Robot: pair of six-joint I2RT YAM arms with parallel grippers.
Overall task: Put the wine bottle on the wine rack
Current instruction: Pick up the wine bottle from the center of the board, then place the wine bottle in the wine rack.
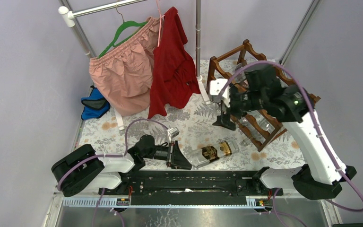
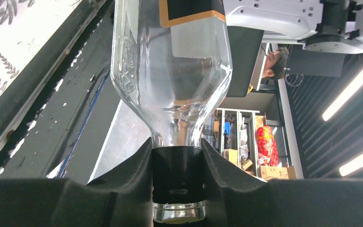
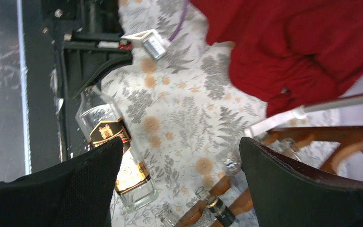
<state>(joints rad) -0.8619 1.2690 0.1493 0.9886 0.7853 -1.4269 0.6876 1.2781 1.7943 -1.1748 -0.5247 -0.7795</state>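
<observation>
Near us, our left gripper clenches the neck of the wine bottle, which is held up above the table. Farther right, our right gripper hangs spread wide and empty, beside the wine rack.

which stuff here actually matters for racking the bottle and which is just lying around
For the job:
- wine bottle, held up above the table, neck gripped by the left fingers
- wine rack
- right fingers, open near the rack

Lying about:
- pink skirt on a green hanger
- red garment
- blue cloth
- clothes rail
</observation>
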